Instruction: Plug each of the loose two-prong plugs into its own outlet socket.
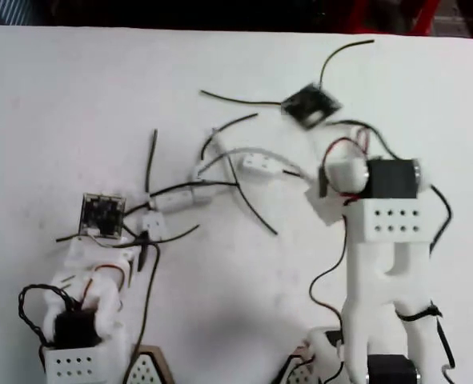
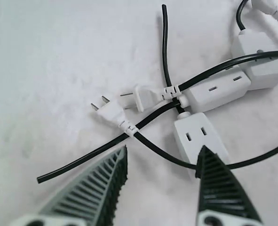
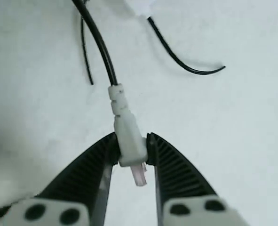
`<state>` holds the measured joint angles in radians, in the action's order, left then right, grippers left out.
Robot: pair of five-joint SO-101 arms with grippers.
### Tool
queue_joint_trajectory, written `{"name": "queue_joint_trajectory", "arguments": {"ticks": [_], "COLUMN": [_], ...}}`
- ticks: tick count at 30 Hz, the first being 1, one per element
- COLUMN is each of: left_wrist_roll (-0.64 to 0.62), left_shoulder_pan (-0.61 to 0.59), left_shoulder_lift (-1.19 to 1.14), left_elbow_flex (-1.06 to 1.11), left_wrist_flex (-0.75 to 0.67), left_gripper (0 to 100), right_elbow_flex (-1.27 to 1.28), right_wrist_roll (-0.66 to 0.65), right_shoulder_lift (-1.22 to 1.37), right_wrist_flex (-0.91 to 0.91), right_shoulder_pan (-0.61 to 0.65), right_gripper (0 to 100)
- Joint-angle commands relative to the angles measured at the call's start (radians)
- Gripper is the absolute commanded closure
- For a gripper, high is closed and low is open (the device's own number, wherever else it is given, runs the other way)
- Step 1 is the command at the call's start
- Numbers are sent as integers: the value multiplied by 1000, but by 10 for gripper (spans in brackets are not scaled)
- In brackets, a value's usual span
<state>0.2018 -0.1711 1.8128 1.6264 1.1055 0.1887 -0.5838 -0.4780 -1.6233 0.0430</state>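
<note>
Not one plug looks seated yet. Centre right of the high view, the right gripper [image 3: 131, 140] is clamped on one white two-prong plug [image 3: 125, 125] with a black cord. Centre left, the left gripper [image 2: 163, 157] stands spread above two loose white plugs [image 2: 111, 112], beside what look like three white plastic outlet sockets [image 2: 200, 136]. Three plugs counted, all still to insert.

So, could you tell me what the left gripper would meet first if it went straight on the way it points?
The left gripper would most likely meet the black cord crossing just ahead, with the white socket block close behind; depth is unclear.
</note>
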Motion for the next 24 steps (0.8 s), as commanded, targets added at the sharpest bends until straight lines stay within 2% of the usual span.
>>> {"name": "queue_joint_trajectory", "arguments": {"ticks": [1, 5, 11, 13, 18, 24], "left_wrist_roll": [8, 8, 8, 8, 8, 8], "left_shoulder_pan": [-2, -2, -2, -2, -2, -2], "left_shoulder_lift": [4, 4, 4, 4, 4, 4], "left_elbow_flex": [-5, -5, -5, -5, -5, -5], "left_wrist_flex": [-23, -23, -23, -23, -23, -23], "left_gripper": [758, 758, 758, 758, 758, 758], "right_elbow_flex": [34, 184, 347, 347, 345, 322], "right_wrist_roll": [97, 166, 167, 166, 166, 166], "right_shoulder_lift": [-5, 90, 298, 374, 503, 541], "right_wrist_flex": [96, 274, 545, 562, 561, 527], "right_shoulder_pan": [-42, -36, 2, 21, 77, 128], "right_gripper": [981, 980, 977, 972, 871, 868]}}
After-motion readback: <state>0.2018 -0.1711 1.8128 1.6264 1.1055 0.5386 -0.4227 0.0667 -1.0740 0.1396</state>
